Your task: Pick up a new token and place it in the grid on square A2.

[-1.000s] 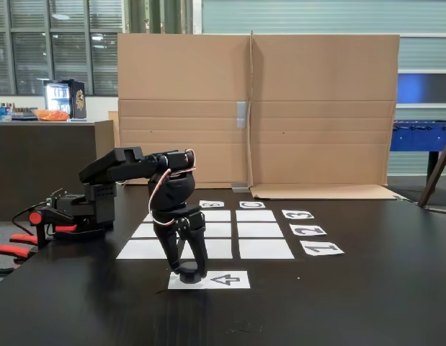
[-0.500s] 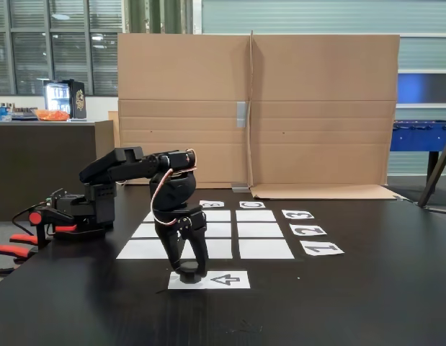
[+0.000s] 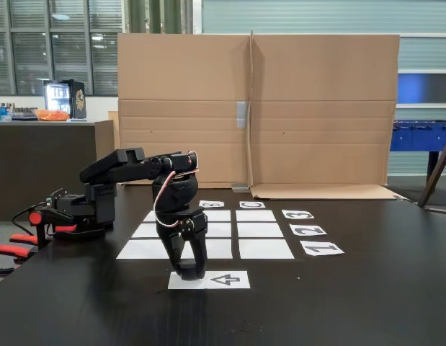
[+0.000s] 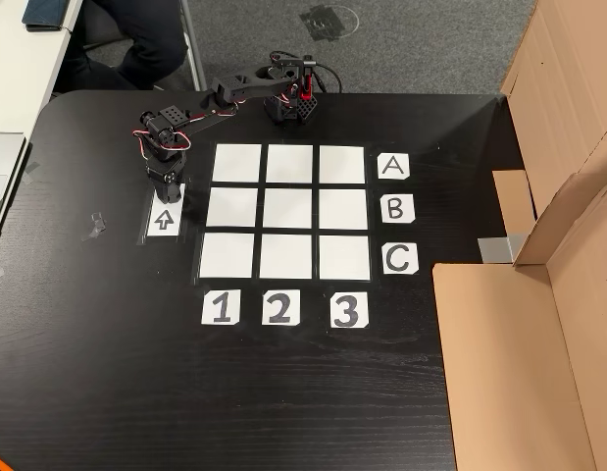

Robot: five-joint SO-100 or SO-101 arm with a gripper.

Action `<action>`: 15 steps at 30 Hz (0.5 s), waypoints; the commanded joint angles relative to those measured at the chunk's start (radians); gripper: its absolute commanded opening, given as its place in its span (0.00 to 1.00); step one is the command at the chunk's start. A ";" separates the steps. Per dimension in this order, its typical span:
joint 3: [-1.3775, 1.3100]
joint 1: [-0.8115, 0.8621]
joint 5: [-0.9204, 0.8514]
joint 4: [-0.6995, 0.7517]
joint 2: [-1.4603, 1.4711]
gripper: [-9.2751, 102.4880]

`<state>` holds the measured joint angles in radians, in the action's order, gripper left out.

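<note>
- Fixed view: end effector [image 3: 187, 273] sits low on the arrow sheet [image 3: 226, 280], lower centre, fingers around the token [image 3: 186, 274]; looks gripped, honestly can't tell.
- Pickup step; next means lifting, then heading to square A2 [image 4: 289, 164].

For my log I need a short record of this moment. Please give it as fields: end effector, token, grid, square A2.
end effector: lowered onto the arrow sheet beside the grid, fingers around the token; point
token: on the arrow sheet, not visibly lifted
grid: all nine squares bare
square A2: empty
</note>
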<state>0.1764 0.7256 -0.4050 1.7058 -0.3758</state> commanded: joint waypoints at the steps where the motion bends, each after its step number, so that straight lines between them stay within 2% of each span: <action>1: -0.043 -0.003 -0.005 0.008 -0.015 0.23; 15: 0.003 -0.040 0.023 0.034 -0.175 0.23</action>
<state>0.1733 0.7072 -0.3927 1.7349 -0.4449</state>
